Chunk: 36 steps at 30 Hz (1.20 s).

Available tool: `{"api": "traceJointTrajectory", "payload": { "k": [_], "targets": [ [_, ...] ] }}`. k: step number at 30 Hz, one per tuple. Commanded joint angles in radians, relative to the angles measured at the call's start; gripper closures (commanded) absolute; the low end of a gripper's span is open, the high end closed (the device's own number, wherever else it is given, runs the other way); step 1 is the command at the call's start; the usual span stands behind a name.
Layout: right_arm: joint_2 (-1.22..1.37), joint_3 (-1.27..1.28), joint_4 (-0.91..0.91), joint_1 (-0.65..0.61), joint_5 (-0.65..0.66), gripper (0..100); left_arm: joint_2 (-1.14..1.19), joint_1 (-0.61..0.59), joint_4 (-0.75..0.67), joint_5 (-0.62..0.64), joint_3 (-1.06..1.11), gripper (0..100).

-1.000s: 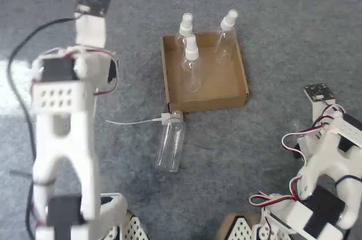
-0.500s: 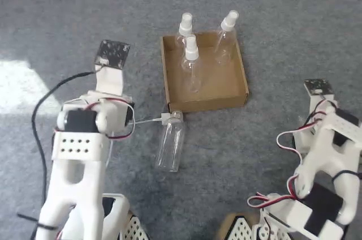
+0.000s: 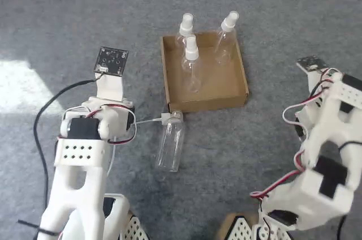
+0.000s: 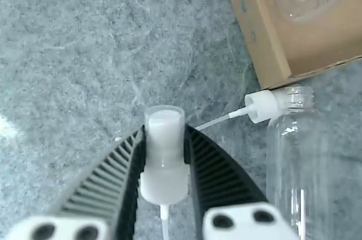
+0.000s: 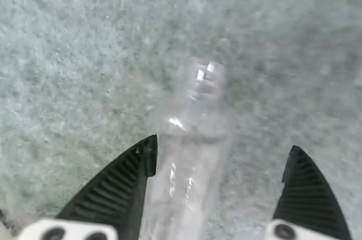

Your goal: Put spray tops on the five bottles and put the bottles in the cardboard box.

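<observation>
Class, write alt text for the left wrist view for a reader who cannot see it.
The left claw grips a white spray top above grey carpet. Beyond lies a clear bottle, a second spray top at its neck, beside a cardboard box.

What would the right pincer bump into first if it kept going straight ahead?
Probably the clear bottle just ahead of the open right pincer, with grey carpet behind it. How far off is unclear.

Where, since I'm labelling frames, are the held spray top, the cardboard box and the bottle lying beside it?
held spray top (image 4: 164,155), left wrist view, middle of its white body
cardboard box (image 3: 209,103), high view, near wall
lying bottle (image 3: 171,146), high view, mid-body
</observation>
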Motion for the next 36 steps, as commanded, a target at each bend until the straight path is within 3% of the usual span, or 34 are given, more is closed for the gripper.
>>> {"api": "traceJointTrajectory", "payload": {
  "k": [1, 7, 10, 17, 29, 36],
  "targets": [
    [0.096, -0.084, 0.016, -0.015, 0.018, 71.1, -0.031, 0.011, -0.038, 0.011, -0.002, 99],
    [0.170, -0.089, 0.010, -0.008, 0.017, 71.3, -0.028, 0.014, -0.038, 0.011, -0.002, 99],
    [0.170, -0.091, 0.007, -0.007, -0.048, 71.9, -0.026, 0.014, -0.038, 0.012, -0.002, 99],
    [0.170, -0.091, -0.110, -0.007, -0.097, 99.1, -0.025, 0.014, -0.038, 0.012, -0.001, 99],
    [0.185, -0.166, -0.282, 0.053, -0.052, 99.3, -0.031, 0.009, -0.038, 0.012, 0.021, 99],
    [0.223, -0.150, -0.285, 0.081, -0.052, 94.8, -0.031, 0.014, -0.038, 0.012, 0.021, 99]
  ]
}}
